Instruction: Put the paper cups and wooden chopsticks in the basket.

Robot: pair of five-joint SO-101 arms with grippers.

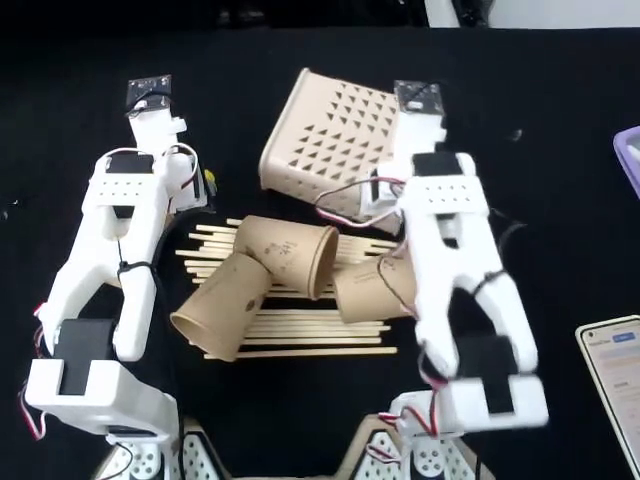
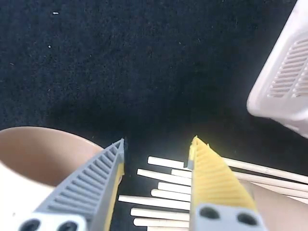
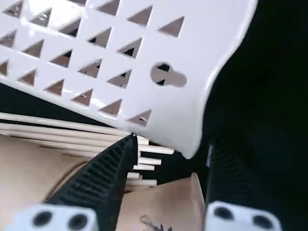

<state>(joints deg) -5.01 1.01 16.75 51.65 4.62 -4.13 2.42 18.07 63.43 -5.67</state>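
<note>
The beige basket lies tipped on its side at the back of the black table; its perforated wall is close in front of my right gripper. Three brown paper cups lie on their sides over a spread of wooden chopsticks: one in the middle, one at front left, one at the right. My left gripper hangs open above the chopstick ends, beside a cup. My right gripper is open between the basket's corner and a cup, holding nothing.
A phone lies at the table's right edge, and a purple object shows farther back on that side. Bare black cloth stretches behind the left arm and to the right of the right arm.
</note>
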